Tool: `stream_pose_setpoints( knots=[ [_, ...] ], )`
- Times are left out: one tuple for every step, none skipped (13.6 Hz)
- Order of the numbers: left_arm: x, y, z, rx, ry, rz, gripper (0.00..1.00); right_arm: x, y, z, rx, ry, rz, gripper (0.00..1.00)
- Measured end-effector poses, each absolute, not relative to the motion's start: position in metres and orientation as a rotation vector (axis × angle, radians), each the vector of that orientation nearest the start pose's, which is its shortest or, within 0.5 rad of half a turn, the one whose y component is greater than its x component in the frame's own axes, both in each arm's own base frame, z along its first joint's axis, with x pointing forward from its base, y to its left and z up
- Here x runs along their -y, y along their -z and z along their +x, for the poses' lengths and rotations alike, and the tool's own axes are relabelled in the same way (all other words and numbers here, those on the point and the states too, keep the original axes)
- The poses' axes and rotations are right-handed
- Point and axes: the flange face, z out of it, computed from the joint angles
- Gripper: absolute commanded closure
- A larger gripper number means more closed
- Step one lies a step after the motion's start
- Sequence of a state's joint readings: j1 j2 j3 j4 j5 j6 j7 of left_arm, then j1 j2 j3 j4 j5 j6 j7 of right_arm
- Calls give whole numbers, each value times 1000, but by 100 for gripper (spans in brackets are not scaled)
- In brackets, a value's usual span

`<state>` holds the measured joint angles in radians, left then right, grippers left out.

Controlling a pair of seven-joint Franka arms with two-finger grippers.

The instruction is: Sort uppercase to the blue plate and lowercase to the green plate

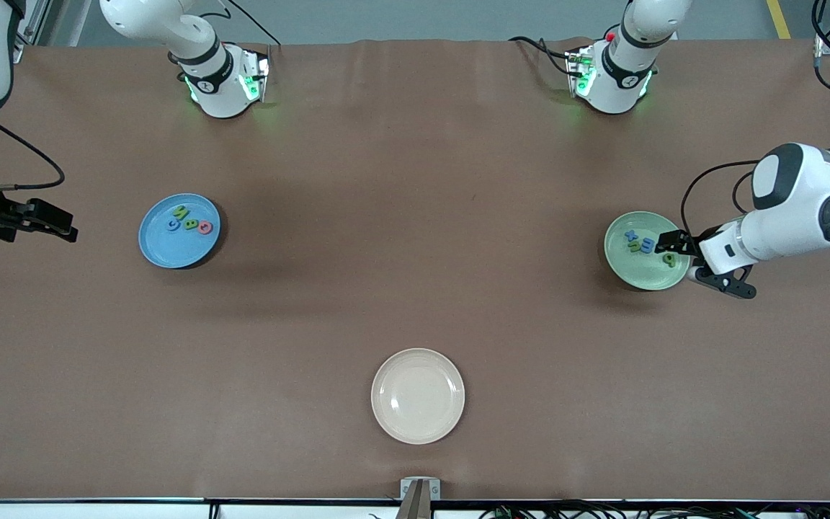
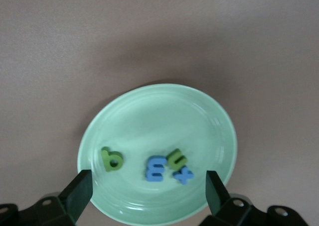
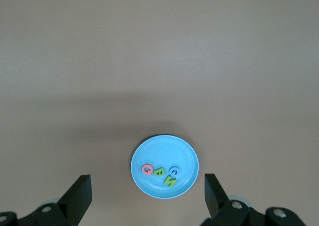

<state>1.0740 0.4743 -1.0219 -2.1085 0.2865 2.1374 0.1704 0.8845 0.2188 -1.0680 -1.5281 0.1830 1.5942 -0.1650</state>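
Front view: 4 uppercase (image 1: 189,220) on blue plate (image 1: 163,249), 4 lowercase (image 1: 645,246) on green plate (image 1: 642,277).

The front camera is looking down from high across the surface (image 1: 415,216), taking in all three plates. The left wrist camera is hanging close above the green plate (image 2: 159,136); the right wrist camera is viewing the blue plate (image 3: 164,159) from higher up. Both plates are also showing in the front view.
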Motion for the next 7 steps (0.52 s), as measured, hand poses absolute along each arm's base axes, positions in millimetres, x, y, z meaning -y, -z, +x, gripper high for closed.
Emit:
stream_pose_setpoints(
  knots=[
    [-41,-286,549,-440,-283,-3308,0,38,-580,589,-40,-80,-3140,0],
    [-32,-299,548,-409,-289,-3314,0,43,-580,587,-53,-98,-3137,0],
    [-25,-313,547,-382,-283,-3312,0,48,-581,584,-65,-121,-3132,0],
    [-20,-327,546,-354,-272,-3308,0,51,-582,581,-72,-137,-3126,0],
    [-20,-341,546,-324,-249,-3302,0,52,-584,579,-72,-150,-3120,0],
    [-20,-354,546,-301,-223,-3292,0,51,-585,578,-69,-158,-3117,0],
    [-21,-366,548,-286,-190,-3275,0,50,-587,578,-66,-154,-3118,0]
  ],
)
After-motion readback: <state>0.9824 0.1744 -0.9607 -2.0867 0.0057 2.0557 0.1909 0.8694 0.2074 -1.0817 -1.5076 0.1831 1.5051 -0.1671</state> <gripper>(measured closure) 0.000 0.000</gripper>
